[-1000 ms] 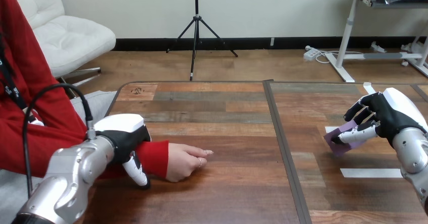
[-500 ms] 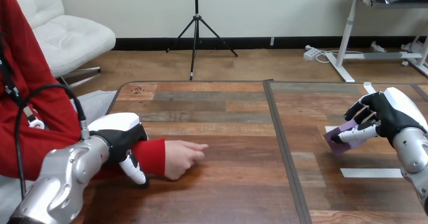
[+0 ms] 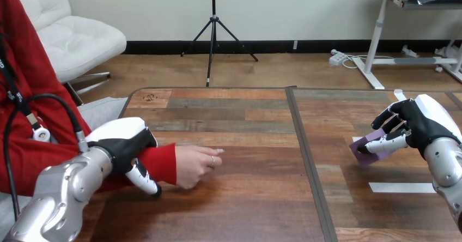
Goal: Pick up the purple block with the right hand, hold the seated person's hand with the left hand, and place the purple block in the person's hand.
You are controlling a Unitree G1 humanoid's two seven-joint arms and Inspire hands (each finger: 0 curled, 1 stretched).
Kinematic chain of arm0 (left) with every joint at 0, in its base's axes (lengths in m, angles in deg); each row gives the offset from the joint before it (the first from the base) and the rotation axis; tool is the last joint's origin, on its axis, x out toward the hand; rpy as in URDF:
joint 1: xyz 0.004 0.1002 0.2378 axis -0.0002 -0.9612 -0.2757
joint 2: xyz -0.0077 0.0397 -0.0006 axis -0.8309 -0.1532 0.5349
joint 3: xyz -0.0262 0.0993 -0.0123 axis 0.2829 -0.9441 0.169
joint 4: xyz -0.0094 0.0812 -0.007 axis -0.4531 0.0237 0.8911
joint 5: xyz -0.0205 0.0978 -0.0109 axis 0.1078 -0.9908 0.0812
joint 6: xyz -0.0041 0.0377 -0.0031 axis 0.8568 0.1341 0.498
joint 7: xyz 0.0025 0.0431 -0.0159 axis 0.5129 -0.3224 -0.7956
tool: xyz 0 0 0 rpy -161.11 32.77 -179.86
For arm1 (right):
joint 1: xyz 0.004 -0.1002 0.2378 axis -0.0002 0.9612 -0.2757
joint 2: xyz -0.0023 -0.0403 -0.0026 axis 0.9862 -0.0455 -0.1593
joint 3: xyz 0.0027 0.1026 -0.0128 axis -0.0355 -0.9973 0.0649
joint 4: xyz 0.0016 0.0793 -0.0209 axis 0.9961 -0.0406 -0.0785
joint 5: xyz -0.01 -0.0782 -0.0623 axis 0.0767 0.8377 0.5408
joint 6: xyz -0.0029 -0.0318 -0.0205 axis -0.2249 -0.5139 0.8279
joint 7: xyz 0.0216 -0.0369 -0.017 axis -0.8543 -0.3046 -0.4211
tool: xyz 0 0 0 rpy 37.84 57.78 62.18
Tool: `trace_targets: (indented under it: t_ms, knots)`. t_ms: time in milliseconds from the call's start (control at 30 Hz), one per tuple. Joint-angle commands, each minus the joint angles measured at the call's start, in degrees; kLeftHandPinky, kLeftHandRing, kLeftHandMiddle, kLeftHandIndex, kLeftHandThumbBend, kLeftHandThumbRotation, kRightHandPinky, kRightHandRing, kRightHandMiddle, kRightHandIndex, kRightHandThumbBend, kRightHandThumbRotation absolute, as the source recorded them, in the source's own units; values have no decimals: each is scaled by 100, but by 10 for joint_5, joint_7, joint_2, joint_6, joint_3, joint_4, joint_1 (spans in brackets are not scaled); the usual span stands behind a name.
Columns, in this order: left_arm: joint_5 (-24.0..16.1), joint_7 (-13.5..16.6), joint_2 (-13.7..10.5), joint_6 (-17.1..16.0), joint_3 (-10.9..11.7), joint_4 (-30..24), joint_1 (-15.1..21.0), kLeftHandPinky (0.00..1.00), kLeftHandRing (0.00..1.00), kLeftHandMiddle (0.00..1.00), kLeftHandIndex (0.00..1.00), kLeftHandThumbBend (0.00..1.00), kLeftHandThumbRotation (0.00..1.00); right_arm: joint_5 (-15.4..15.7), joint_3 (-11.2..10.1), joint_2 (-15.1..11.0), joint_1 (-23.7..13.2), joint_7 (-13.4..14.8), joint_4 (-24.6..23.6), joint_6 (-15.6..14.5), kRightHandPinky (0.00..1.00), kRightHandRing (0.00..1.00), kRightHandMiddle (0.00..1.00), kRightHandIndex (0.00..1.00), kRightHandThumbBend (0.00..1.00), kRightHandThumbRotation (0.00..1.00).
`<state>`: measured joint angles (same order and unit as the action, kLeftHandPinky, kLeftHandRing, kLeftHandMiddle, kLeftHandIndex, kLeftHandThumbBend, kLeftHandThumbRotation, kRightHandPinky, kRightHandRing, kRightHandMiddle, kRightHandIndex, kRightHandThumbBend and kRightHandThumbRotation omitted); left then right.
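The wooden table (image 3: 245, 198) bears a white tape strip (image 3: 401, 187) and the person's hand (image 3: 193, 164).

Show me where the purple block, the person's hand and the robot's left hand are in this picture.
purple block (image 3: 371, 157): head view, on its lower part.
person's hand (image 3: 193, 164): head view, on the middle of the hand.
left hand (image 3: 124, 139): head view, on its back.
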<state>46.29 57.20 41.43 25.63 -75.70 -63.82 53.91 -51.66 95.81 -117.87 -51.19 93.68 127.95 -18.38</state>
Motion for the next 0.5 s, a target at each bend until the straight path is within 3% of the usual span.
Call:
trace_targets:
  t_ms: [0, 467]
  knots:
    - [19, 43, -6, -13, 49, -68, 46, 16, 22, 32, 36, 65, 0, -12, -12, 13, -41, 6, -25, 3, 44, 48, 51, 50, 77, 0]
    - [42, 69, 8, -18, 68, -105, 43, 16, 22, 31, 34, 62, 0, -10, -7, 18, -47, 10, -28, 5, 45, 47, 51, 51, 77, 0]
